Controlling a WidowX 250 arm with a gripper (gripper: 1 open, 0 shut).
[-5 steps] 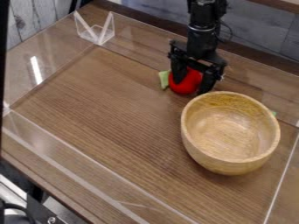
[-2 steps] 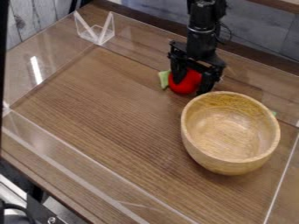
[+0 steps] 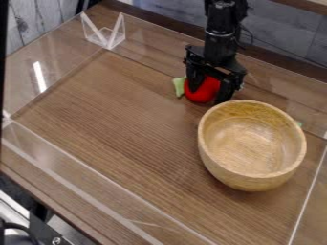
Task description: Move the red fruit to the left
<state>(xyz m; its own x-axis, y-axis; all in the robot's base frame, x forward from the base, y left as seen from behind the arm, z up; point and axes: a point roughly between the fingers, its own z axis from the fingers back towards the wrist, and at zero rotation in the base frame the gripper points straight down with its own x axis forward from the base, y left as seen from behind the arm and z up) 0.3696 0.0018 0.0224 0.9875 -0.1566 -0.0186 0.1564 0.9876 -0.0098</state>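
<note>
— Hanging straight down over the far right part of the table (image 3: 115, 144), gripper (image 3: 212, 88), jaws spread wide and standing either side of the red fruit (image 3: 201, 88). Hard to say whether clamped on it, as no gap shows

— Changed at all over the last second?

— Nothing visible. Same spot, same spread, same height, across all three views. Fruit unmoved too, pale green leaf poking out on its left side

— Meaning what for the task?

— Probably a pause at the bottom of the reach, just ahead of the squeeze. Nothing gained toward the left yet. Fruit sitting far and right, just behind the wooden bowl (image 3: 253, 144), close to its far rim but hard to say whether touching

— Lifted or resting?

— Looks to be resting on the wood, though hidden partly by the fingers, so not certain

— And further out?

— Bowl near right, empty, upright. Clear plastic stand (image 3: 105, 32) at the far left corner, well apart from everything. Wide stretch of bare wood between, plenty of room to set down

— Risks?

— Round, so liable to squirt out of a pinch taken off-centre. Bowl rim close enough to get nudged on a low sideways drag; safer lifted first, then carried left
</note>
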